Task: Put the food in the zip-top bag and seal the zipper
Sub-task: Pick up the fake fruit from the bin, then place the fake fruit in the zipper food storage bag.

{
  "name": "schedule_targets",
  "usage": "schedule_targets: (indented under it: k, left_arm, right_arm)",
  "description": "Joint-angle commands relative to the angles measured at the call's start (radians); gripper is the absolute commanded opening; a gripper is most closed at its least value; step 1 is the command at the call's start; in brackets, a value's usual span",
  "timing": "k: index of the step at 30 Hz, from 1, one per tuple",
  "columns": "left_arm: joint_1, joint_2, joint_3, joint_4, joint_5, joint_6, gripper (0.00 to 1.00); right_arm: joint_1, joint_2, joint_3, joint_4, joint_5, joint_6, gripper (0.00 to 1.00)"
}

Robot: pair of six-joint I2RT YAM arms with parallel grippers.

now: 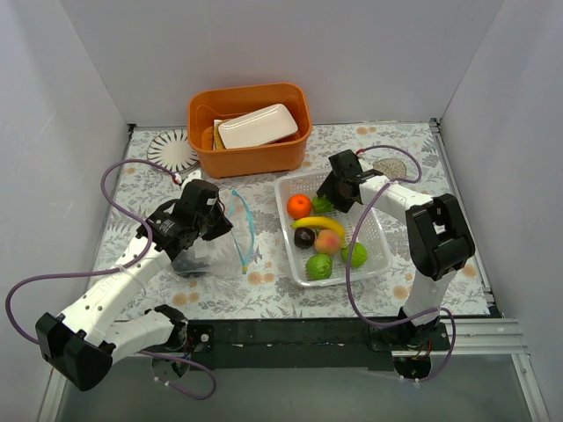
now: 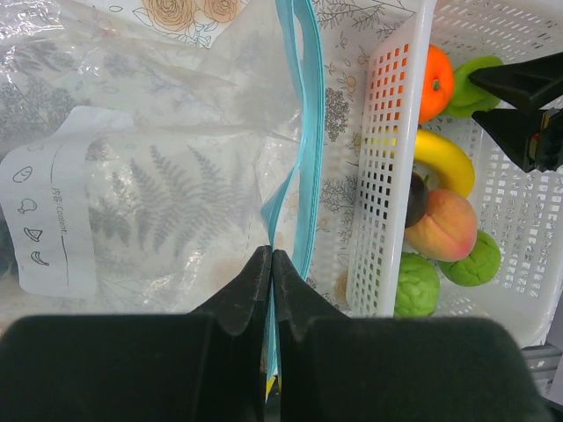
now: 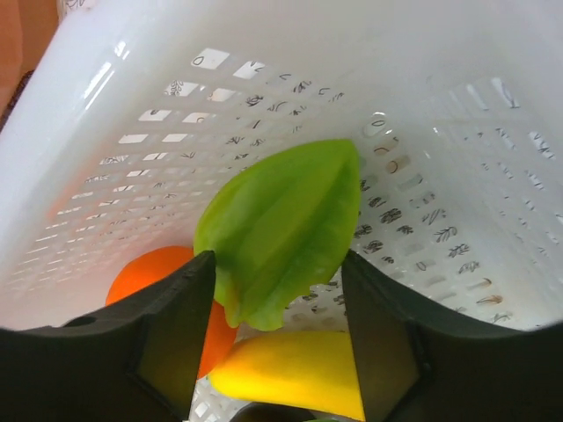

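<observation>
The clear zip-top bag (image 1: 230, 251) lies left of the white basket (image 1: 380, 230). My left gripper (image 2: 272, 255) is shut on its teal zipper (image 2: 305, 132) at the middle of the mouth. In the basket lie the orange (image 1: 299, 206), banana (image 1: 318, 224), plum (image 1: 304, 238), peach (image 1: 329, 242) and two limes (image 1: 319, 267). My right gripper (image 3: 277, 272) is open, low in the basket's far end, with its fingers either side of the green leaf (image 3: 281, 229), above the banana (image 3: 290, 374). The grapes are not clearly in view.
An orange bin (image 1: 251, 158) holding the white dish (image 1: 258, 126) stands at the back, behind the bag and basket. A round patterned mat (image 1: 171, 148) lies to its left. White walls close in the table on three sides.
</observation>
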Motion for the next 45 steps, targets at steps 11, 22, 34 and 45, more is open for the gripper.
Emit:
schedule_targets:
  k: [11,22,34,45]
  left_arm:
    - [0.002,-0.024,-0.006,-0.005,0.007,0.001,0.0]
    - [0.002,-0.027,-0.002,-0.006,0.013,0.001,0.0]
    - [0.001,-0.027,-0.009,0.005,0.024,-0.004,0.0]
    - [0.002,-0.002,0.001,0.02,0.05,0.006,0.0]
  right_arm:
    - [0.003,-0.071,-0.01,0.002,0.049,-0.283,0.26]
    - [0.006,-0.166,-0.018,-0.031,-0.007,-0.413,0.21]
    - [0.029,-0.44,-0.115,0.044,-0.249,-0.423,0.22]
    - [0.24,-0.388,-0.043,0.133,-0.49,-0.386,0.23]
